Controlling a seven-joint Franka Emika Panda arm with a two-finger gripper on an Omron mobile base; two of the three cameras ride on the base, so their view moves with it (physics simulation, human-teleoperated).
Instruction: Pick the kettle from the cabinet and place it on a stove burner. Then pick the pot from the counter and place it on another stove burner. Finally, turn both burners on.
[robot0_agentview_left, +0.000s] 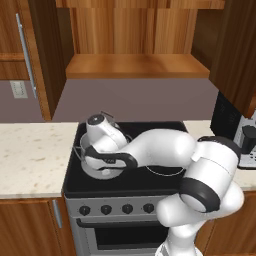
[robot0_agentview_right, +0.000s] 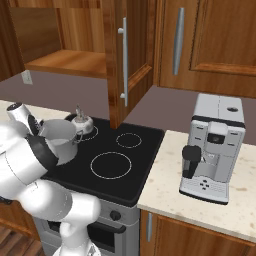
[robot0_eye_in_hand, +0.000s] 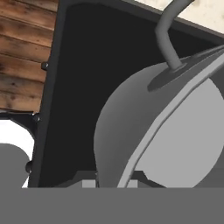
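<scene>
One pot (robot0_agentview_right: 61, 141) and one kettle (robot0_agentview_right: 82, 123) are seen on the black stove top (robot0_agentview_right: 135, 165). In the right base view two round burner rings are counted on the bare glass, one large and one smaller behind it. Four dark knobs (robot0_agentview_left: 116, 209) are counted along the stove's front panel in the left base view. One coffee machine (robot0_agentview_right: 212, 148) stands on the cream speckled tabletop (robot0_agentview_right: 175, 190) to the right of the stove.

The pot is wide, grey and straight-sided, without a lid, and its pale inside is seen from above. A thin loop handle (robot0_eye_in_hand: 165, 35) is shown rising from its side in the hand view. The pot is located over the front left part of the stove, and whether its base touches the glass cannot be told. The kettle is small, shiny and silver, with a rounded body and a tall arched handle; it sits on the back left burner, just behind the pot.

The hand (robot0_eye_in_hand: 113, 181) is clenched on the rim of the pot, with one finger inside the wall and one outside. The cabinet (robot0_agentview_left: 135, 65) above the stove is open, and its wooden shelf is seen bare.
</scene>
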